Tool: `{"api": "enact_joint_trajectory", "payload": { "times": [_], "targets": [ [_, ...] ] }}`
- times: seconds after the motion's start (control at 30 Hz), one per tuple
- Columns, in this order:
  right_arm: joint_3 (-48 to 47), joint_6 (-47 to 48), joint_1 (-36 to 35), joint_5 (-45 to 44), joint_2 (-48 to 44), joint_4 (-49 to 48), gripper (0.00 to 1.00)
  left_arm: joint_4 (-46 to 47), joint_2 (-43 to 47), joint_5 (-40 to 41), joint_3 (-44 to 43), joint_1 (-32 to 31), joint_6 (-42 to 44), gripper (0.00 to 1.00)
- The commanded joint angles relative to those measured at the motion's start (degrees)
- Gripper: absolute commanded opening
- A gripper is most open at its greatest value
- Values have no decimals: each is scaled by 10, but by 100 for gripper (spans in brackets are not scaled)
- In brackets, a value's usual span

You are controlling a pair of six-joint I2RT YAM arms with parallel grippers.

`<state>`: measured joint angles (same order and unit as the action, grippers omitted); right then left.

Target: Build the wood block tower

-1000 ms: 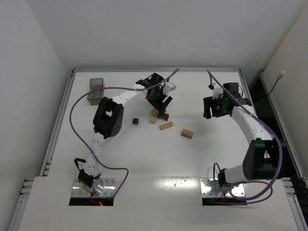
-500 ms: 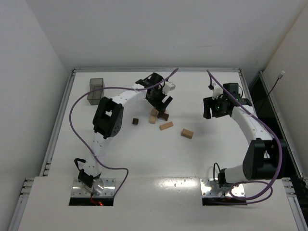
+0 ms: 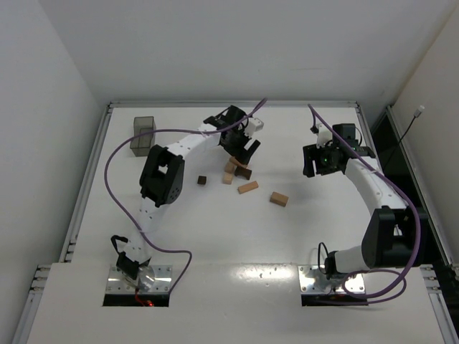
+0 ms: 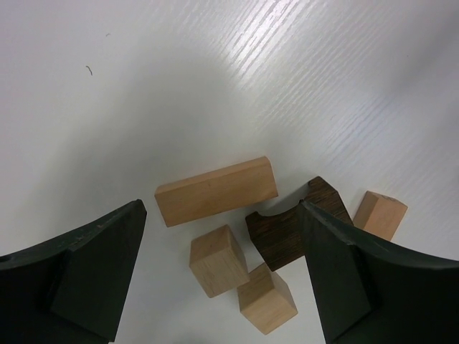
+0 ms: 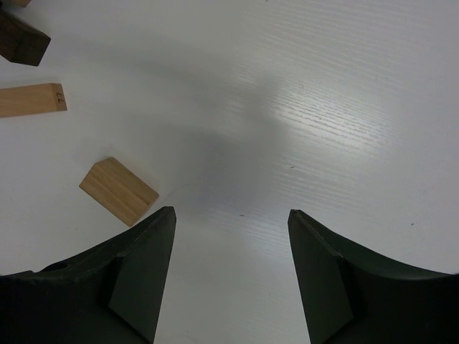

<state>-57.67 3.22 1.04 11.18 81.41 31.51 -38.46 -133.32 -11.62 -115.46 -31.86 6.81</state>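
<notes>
The left arm reaches toward the table's far middle, its left gripper (image 3: 242,149) pointing down with jaws spread wide. The right arm curves toward the far right edge; the right gripper (image 5: 229,222) stands parted, apparently holding nothing.

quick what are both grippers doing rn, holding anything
Left gripper: open, holding nothing; wood blocks lie loose on the table beneath it.
Right gripper: open, holding nothing.

Fingers (image 5: 140,279) parted over white table (image 5: 323,107) — tan block (image 5: 118,190) close by; second tan block (image 5: 32,99), dark block (image 5: 21,39) farther off.
</notes>
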Motion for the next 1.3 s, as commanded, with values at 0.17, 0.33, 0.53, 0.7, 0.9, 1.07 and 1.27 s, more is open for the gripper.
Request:
{"api": "enact_joint_trajectory", "payload": {
  "times": [0.17, 0.33, 0.53, 0.7, 0.9, 1.07, 1.27],
  "targets": [
    [2, 3, 4, 16, -12, -24, 61, 8, 12, 7, -28, -17, -49, 85],
    [2, 3, 4, 16, -7, -24, 61, 22, 6, 67, -14, -29, -88, 90],
    [2, 3, 4, 16, -7, -24, 61, 49, 6, 121, 11, -45, -132, 93],
    [2, 8, 4, 16, -7, -24, 61, 49, -5, 135, 17, -45, -166, 94],
    [2, 8, 4, 16, -2, -24, 61, 60, -5, 166, 34, -45, -191, 98],
    [2, 8, 4, 16, -2, -24, 61, 60, -5, 166, 45, -45, -196, 99],
    [2, 8, 4, 16, 3, -24, 61, 60, -15, 166, 45, -45, -196, 99]
  ]
}}
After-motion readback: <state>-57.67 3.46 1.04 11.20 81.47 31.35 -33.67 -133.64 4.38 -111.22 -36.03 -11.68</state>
